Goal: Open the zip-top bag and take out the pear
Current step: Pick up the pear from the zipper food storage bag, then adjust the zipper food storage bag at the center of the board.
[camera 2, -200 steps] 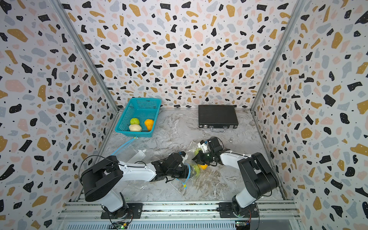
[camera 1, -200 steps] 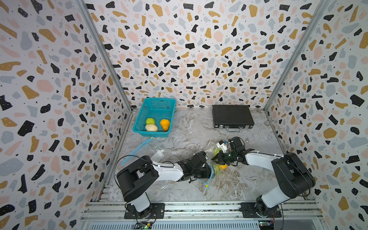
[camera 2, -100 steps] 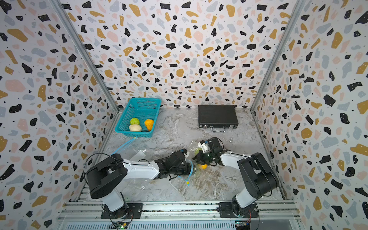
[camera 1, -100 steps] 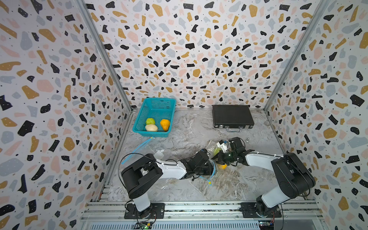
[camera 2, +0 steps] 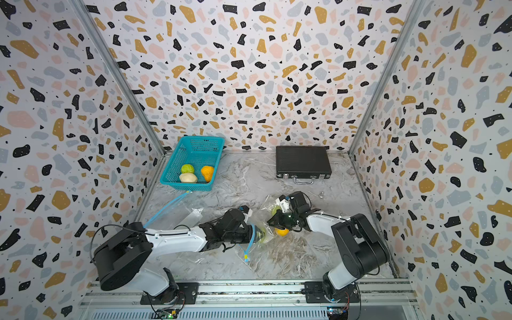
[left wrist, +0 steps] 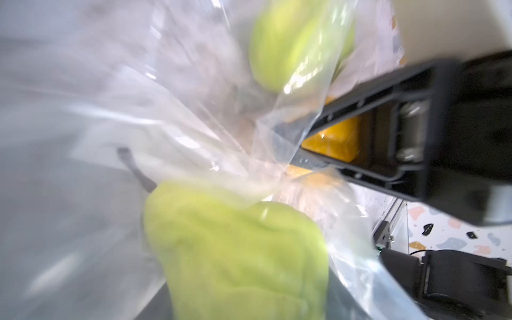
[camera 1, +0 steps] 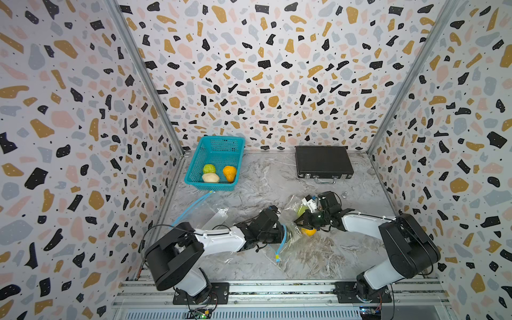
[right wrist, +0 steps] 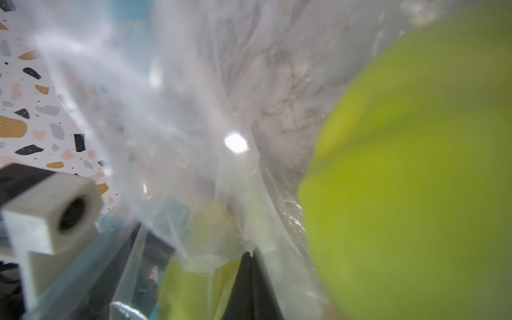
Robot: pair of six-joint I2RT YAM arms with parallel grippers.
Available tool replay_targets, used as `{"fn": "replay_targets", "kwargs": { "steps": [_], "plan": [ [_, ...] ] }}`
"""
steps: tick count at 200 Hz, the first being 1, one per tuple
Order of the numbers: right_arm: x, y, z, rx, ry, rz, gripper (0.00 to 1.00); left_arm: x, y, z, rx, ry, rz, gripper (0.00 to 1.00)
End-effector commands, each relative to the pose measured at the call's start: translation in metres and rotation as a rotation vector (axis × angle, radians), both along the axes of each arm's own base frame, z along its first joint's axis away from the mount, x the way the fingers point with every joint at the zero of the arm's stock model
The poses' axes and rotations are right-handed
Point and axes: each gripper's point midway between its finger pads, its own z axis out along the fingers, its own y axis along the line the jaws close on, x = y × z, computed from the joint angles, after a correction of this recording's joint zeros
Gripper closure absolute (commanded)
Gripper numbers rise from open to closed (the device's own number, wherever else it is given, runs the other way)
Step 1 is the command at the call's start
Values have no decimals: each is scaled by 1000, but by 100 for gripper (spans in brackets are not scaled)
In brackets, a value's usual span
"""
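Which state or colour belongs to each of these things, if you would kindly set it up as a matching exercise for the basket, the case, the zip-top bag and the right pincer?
Things:
1. basket
2. case
3. zip-top bag
4. right pincer

States:
A. shut on plastic film
B. black, closed, lying flat
C. teal, holding three fruits
D. clear, with a blue zip strip

Pairs: 1-C, 2-B, 3-D, 4-A.

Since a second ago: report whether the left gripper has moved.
Yes. The left gripper has pulled back slightly toward its own base, away from the black case.
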Motion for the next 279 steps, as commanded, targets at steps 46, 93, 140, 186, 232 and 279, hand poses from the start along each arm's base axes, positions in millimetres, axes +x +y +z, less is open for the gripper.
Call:
{"fn": "replay_targets", "kwargs": {
  "steps": [46,93,140,186,232,279],
  "plan": [
    [9,-26,11,-108,-45,-158,100,13,62,36,28,-50,43,55],
    [15,-40,45,-114,-102,-189,91,29,87,72,-16,-82,78,55],
    [16,-81,76,-309,-242,-152,45,31,75,82,-99,-78,26,54],
    [22,-66,43,-188,-180,-30,36,28,79,74,-109,-71,43,55],
    [43,-59,20,-163,-177,-20,38,25,83,68,-117,-66,60,55],
    [61,-47,11,-106,-184,-12,44,27,82,61,-112,-61,53,56]
  ]
}}
